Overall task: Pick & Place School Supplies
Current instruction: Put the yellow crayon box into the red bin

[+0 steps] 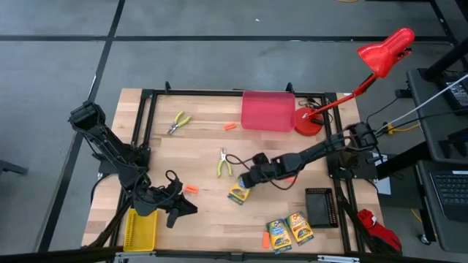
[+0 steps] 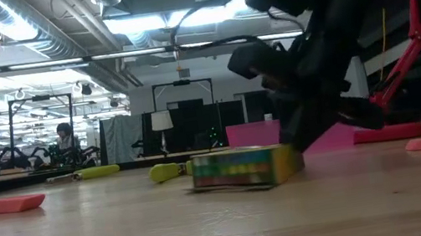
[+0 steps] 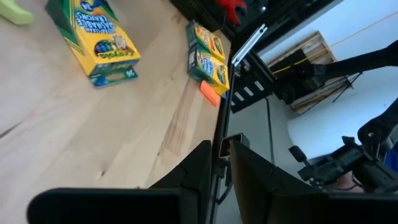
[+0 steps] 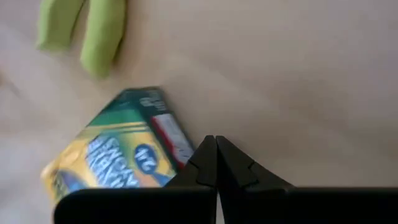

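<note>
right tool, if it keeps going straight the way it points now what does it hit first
Most likely the lone crayon box, lying flat right ahead of the shut right tool, beside its tip. Beyond it lie the green-handled pliers. Depth is hard to judge, so it might only graze the box's edge.

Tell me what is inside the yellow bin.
The yellow bin shows only its ribbed bottom, nothing lying in it. The left arm and its cables cover the bin's upper end, so that part stays hidden.

One crayon box lies mid-table, pliers just behind it. Two more crayon boxes lie side by side at the front edge, beside the bin at the right edge.
</note>
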Controlling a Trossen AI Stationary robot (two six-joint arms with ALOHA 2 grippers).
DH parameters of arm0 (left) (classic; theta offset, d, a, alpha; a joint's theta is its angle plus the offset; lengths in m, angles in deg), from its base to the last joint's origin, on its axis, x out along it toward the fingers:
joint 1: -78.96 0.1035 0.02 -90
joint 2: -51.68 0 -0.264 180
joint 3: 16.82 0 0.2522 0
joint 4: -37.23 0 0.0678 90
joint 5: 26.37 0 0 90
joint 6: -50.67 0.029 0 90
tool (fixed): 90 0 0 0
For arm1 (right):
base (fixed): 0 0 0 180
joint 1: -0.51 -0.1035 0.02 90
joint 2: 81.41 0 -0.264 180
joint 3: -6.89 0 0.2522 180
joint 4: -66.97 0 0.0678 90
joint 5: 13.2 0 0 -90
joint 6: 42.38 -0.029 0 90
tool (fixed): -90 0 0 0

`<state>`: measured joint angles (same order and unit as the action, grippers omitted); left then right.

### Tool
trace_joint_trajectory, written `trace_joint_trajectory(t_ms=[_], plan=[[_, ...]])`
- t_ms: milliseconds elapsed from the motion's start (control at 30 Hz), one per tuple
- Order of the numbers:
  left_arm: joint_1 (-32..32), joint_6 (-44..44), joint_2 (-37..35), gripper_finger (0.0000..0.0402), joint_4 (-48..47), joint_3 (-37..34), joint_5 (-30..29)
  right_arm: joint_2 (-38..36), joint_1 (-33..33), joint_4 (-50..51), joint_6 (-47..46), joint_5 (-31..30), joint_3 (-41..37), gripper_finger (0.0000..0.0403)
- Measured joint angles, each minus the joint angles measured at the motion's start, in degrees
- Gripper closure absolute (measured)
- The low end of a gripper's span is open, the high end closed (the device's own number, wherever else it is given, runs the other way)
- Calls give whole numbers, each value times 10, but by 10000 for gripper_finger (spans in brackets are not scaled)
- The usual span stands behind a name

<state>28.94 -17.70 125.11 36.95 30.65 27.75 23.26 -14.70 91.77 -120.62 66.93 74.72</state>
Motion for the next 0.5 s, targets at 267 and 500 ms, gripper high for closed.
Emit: trace_joint_trajectory(t_ms=[267, 500], plan=[[0, -43, 5, 345, -48, 0, 27, 0, -60, -35, -86, -47, 0, 403], [14, -121, 46, 346, -57, 0, 43, 3, -91, -53, -136, -78, 0, 403]])
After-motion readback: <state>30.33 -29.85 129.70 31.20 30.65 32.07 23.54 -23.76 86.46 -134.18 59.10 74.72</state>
